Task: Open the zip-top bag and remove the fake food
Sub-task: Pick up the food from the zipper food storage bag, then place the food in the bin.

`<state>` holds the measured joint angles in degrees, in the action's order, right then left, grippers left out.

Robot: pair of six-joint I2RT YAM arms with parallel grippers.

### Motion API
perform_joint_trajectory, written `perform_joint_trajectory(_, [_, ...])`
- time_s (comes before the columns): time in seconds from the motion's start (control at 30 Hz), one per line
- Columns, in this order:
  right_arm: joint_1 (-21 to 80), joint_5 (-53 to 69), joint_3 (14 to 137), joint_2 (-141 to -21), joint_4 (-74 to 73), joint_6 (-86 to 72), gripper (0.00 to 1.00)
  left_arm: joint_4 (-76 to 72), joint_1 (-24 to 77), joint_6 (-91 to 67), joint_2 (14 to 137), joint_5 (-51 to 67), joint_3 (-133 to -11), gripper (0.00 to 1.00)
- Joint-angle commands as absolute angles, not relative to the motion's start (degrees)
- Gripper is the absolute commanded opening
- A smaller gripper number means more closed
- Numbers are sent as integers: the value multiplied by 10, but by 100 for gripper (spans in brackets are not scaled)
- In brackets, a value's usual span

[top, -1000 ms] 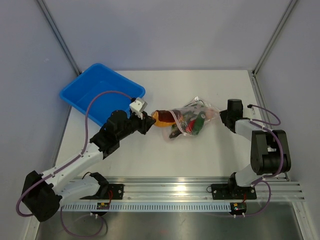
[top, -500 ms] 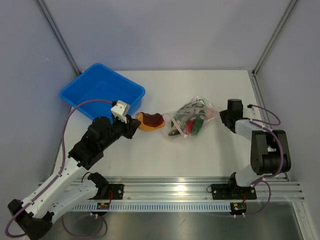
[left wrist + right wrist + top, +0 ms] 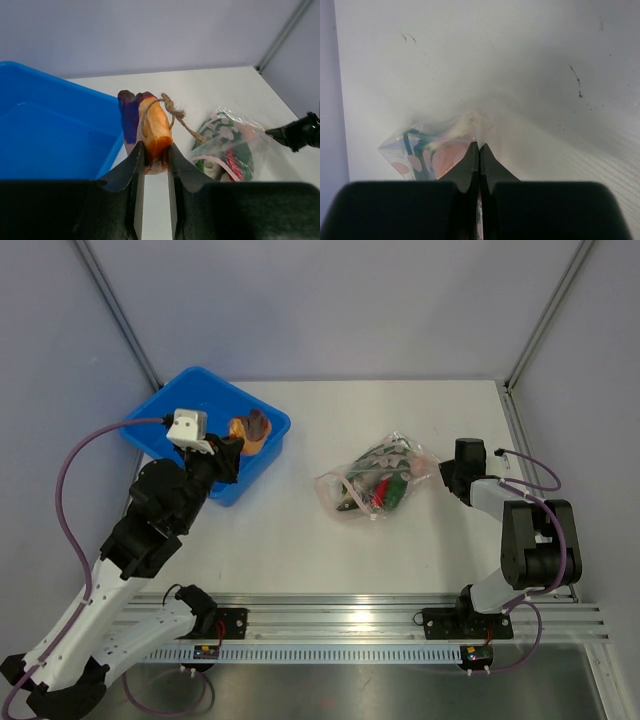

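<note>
The zip-top bag lies on the white table at centre right, clear plastic with a pink zip strip, its mouth toward the left. Green, red and grey toy foods show inside it. It also shows in the left wrist view. My left gripper is shut on an orange-tan fake food piece with a dark red end and a twine loop, held over the near rim of the blue bin. My right gripper is shut on the bag's right corner, pinning it near the table.
The blue bin stands at the back left, with nothing seen inside it. Grey walls and metal posts close in the table at the back and sides. A metal rail runs along the near edge.
My left gripper pulled the orange-tan piece out of the bag's mouth and carried it left and back to the blue bin. The bag settled slightly. The right arm has not moved.
</note>
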<state>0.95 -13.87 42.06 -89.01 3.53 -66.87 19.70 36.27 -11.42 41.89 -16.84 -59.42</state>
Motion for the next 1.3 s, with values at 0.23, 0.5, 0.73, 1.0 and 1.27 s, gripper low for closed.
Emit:
perform_joint_trajectory(0.23, [4,-126,425,-896,59,-665,0,98,305,-58,471,-355,-616,0])
perform_joint_trajectory(0.5, [4,-120,425,-902,62,-666,0,26,273,48,588,-412,-627,0])
perform_joint_trajectory(0.73, [4,-109,424,-913,73,-669,0,19,248,54,682,-425,-661,4])
perform_joint_trajectory(1.0, [5,-109,418,-907,78,-668,0,20,225,18,751,-394,-667,4])
perform_joint_trajectory(1.27, [4,-105,420,-907,78,-668,0,38,223,4,821,-383,-679,26])
